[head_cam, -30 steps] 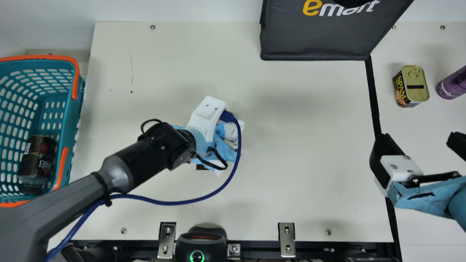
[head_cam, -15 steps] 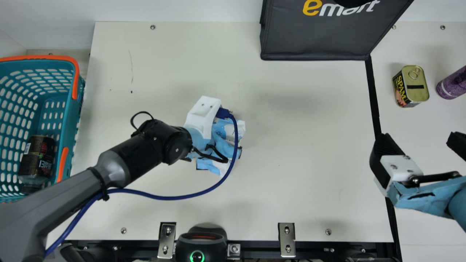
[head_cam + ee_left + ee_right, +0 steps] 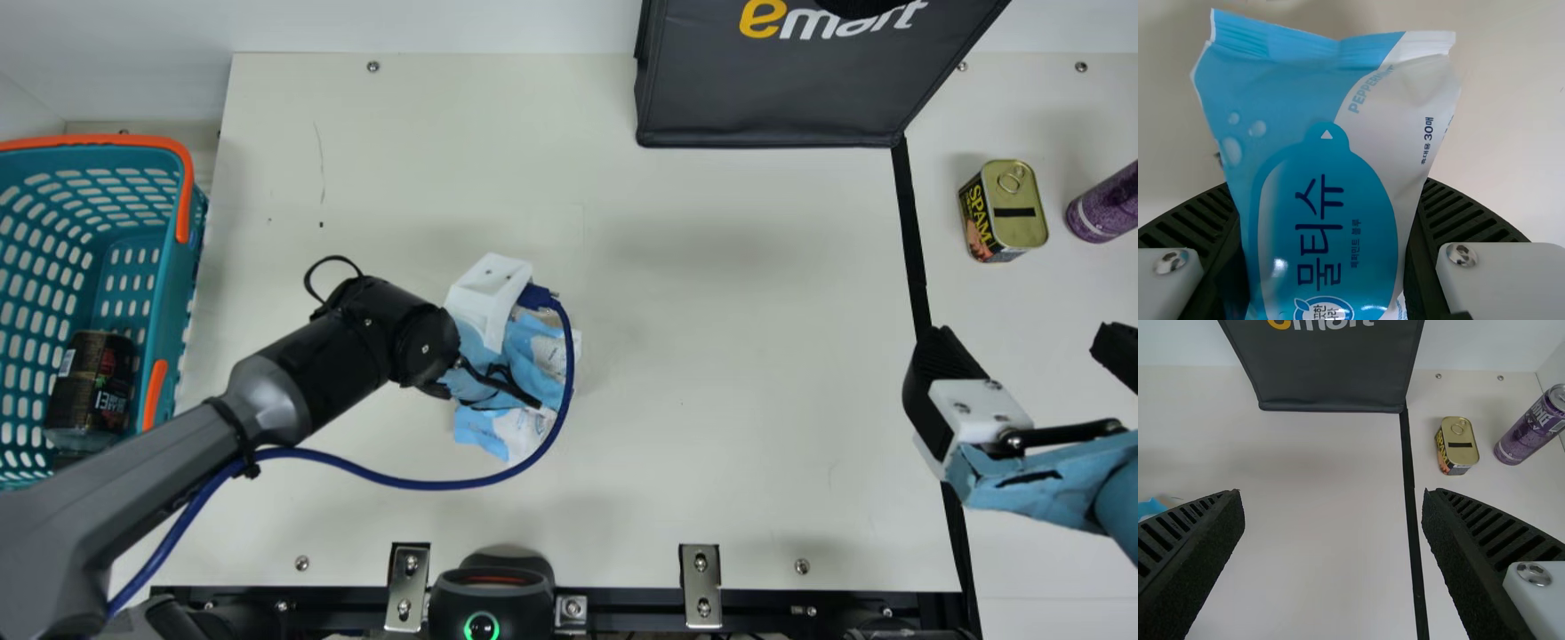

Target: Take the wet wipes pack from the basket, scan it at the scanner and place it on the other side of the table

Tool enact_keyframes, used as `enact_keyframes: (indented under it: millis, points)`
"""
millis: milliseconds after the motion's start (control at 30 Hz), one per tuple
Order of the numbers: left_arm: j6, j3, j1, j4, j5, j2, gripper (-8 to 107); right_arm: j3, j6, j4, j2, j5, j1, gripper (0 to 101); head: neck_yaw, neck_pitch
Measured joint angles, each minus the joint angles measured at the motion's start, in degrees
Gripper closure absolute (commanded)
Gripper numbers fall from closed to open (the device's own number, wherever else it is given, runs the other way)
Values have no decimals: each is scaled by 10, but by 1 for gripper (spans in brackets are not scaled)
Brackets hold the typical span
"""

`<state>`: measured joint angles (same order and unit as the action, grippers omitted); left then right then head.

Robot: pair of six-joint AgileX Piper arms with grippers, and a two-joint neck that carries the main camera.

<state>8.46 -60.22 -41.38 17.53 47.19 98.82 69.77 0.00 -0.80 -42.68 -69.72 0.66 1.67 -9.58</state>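
Observation:
Over the middle-left of the table in the main view is my left gripper (image 3: 498,356), its fingers largely covered by its own wrist. The blue and white wet wipes pack (image 3: 524,431) pokes out from under it. In the left wrist view the pack (image 3: 1325,167) is pinched between both ribbed fingers of my left gripper (image 3: 1325,247). The black scanner (image 3: 492,587) with a green light ring stands at the table's near edge. My right gripper (image 3: 1036,356), at the right, has its fingers wide apart; the right wrist view shows my right gripper (image 3: 1335,520) holding nothing.
A teal basket (image 3: 169,293) with a dark bottle (image 3: 89,391) lies at the left. A black bag (image 3: 773,89) stands at the back. Beyond the black line at the right are a spam can (image 3: 1003,212) and a purple can (image 3: 1107,204).
My left gripper has shifted slightly left and toward the near edge, turning a little, with the wipes pack moving along in it. The right arm has kept still.

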Motion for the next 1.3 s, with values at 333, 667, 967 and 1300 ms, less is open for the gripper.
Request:
enact_keyframes:
  millis: [333, 667, 967, 1300]
  points:
    - [-1, -31, 4, -23, 104, 8, 107, 0, 0, 0, 0, 0, 0, 6, 0, 0]
    - [8, -58, 1, -54, 167, 18, 107, 0, 0, 0, 0, 0, 0, 6, 0, 0]
    - [29, -60, -14, -106, 165, 19, 107, 0, 0, 0, 0, 0, 0, 6, 0, 0]
    - [71, -84, -46, -148, 115, 32, 107, 0, 0, 0, 0, 0, 0, 6, 0, 0]
